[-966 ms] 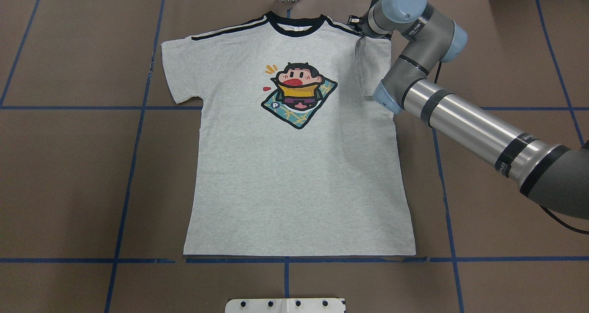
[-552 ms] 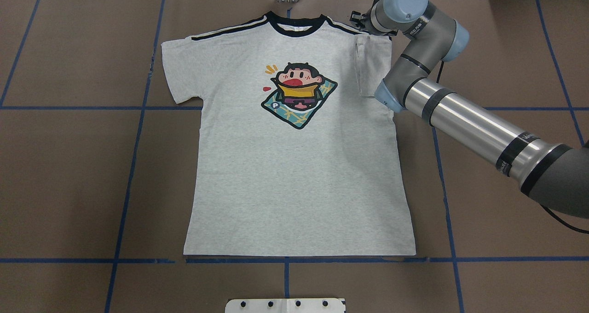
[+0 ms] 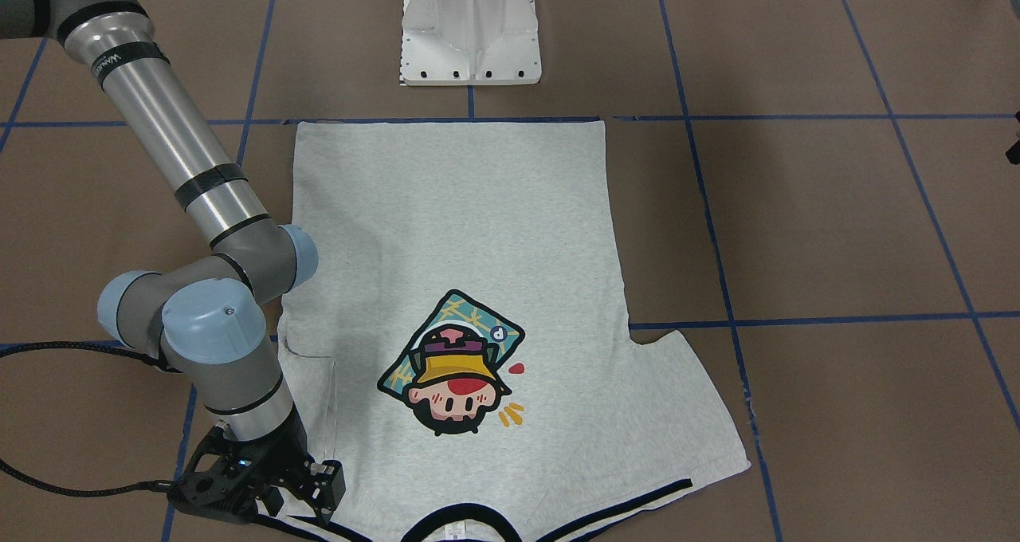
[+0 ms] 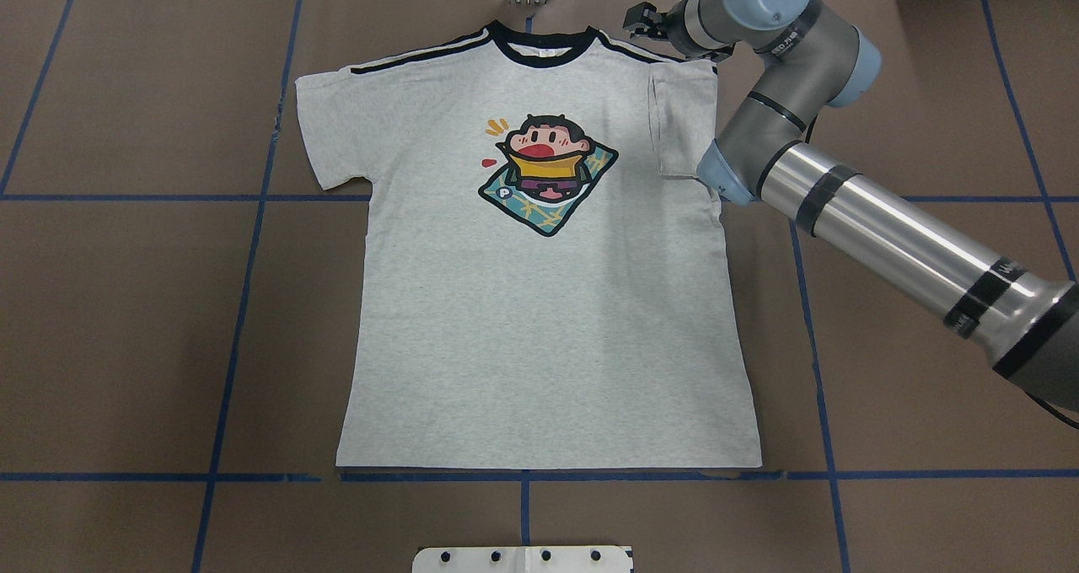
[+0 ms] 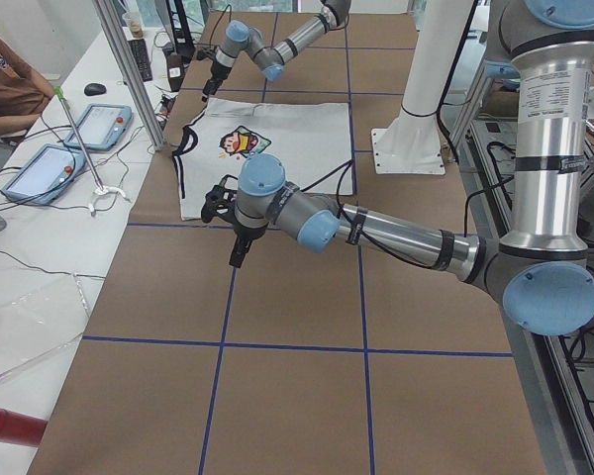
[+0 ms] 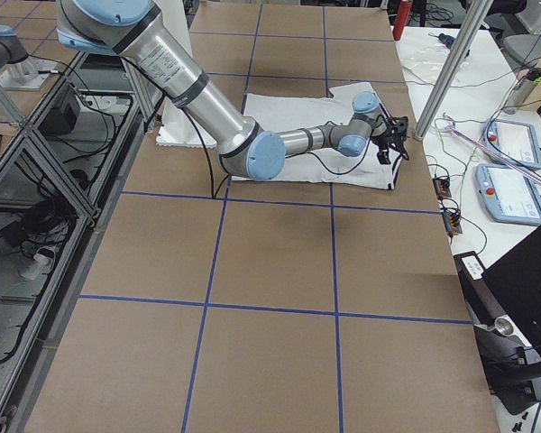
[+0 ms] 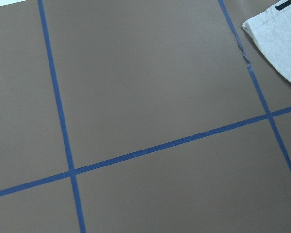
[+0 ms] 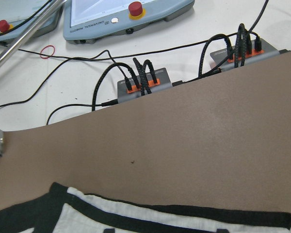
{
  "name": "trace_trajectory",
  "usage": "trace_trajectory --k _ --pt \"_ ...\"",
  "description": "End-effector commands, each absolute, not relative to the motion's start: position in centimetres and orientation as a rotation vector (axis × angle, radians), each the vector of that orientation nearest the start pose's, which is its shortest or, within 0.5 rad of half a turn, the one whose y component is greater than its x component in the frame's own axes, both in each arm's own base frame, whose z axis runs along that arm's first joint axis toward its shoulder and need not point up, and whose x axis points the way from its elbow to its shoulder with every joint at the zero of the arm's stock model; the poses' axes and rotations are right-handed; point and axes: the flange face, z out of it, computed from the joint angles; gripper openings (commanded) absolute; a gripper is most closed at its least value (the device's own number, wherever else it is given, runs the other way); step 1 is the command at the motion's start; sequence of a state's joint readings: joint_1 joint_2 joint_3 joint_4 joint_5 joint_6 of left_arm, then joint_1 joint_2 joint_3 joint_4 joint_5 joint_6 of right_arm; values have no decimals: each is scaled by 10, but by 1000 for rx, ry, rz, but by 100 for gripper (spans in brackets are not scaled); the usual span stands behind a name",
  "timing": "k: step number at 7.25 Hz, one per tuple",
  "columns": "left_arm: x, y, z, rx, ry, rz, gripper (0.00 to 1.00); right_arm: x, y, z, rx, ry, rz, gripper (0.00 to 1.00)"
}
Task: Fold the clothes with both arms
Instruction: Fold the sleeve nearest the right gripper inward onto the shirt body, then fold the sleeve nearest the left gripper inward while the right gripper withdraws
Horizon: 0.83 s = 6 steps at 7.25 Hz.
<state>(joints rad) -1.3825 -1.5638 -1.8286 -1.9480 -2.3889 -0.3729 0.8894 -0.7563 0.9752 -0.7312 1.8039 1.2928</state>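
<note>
The grey T-shirt (image 4: 548, 329) lies flat, print (image 4: 548, 173) up, collar at the far edge. Its sleeve (image 4: 679, 126) on my right side is folded in over the body; the other sleeve lies spread out. My right gripper (image 4: 642, 18) hovers at the shoulder stripe beside the collar, open and empty, clear of the cloth; it also shows in the front view (image 3: 319, 490). Its wrist view shows the shirt's black trim (image 8: 136, 221) below it. My left gripper (image 5: 236, 259) shows only in the left side view, over bare table beside the shirt; it is open.
The white pedestal (image 3: 470, 28) stands at the near edge behind the shirt's hem. Blue tape lines (image 4: 253, 219) grid the brown table. Cable boxes (image 8: 143, 85) and teach pendants (image 8: 126, 17) lie just past the far edge. A person (image 5: 10, 74) sits by the far side.
My right gripper let go of the folded sleeve, which already lay flat on the shirt body. The gripper then rose a little, staying over the shoulder.
</note>
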Motion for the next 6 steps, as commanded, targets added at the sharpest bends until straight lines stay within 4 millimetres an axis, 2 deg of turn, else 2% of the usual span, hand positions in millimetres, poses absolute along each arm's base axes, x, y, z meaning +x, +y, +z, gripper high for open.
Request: trace_trajectory --k 1,2,3,4,5,6 --pt "104 -556 464 255 983 19 100 -384 -641 327 339 -1065 375 100" --pt "140 -579 447 223 999 6 100 -361 -607 325 310 -1081 357 100" --pt "192 -600 431 162 1023 -5 99 -336 -576 329 305 -1086 352 100" --pt "234 -638 423 129 1038 -17 99 -315 -547 335 283 -1100 337 100" --pt "270 -661 431 115 1072 -45 95 -292 -524 340 259 -1121 320 100" --pt "280 -680 439 142 1105 -92 93 -278 -515 345 257 -1126 323 100"
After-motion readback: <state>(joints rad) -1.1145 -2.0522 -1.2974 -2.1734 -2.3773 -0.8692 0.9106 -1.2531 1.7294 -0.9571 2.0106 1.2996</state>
